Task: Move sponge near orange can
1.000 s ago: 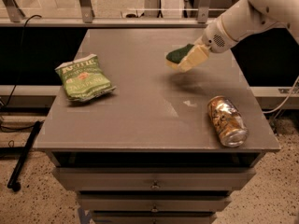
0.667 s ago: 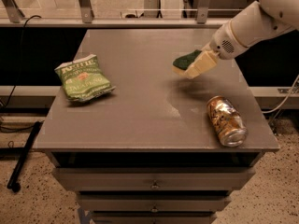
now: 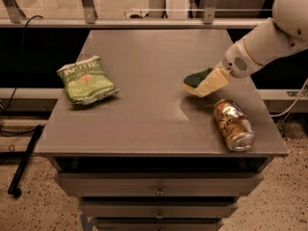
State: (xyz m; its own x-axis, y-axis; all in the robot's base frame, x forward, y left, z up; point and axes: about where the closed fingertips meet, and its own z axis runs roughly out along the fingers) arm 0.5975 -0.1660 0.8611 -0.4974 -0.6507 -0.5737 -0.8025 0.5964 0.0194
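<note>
A grey table (image 3: 144, 129) with a flat matte top stands on a speckled floor (image 3: 43, 211), with shallow drawers (image 3: 159, 183) stacked under its front edge. Behind it run a low ledge and metal uprights (image 3: 87, 4), and a black cable (image 3: 29, 20) trails down on the left, where a dark rod (image 3: 24, 160) leans at the floor. On the left part of the top lies a green crinkled chip bag (image 3: 86, 80), well apart from everything else. The orange can (image 3: 233, 124) lies on its side near the right front corner, its silver end toward the front edge. The white arm (image 3: 269, 40) reaches in from the upper right. Its gripper (image 3: 204, 83) sits just above the tabletop, up and left of the can, its pale fingers (image 3: 214, 81) closed on the sponge (image 3: 196, 77). The sponge is held tilted, green side up, near the can but not touching it.
</note>
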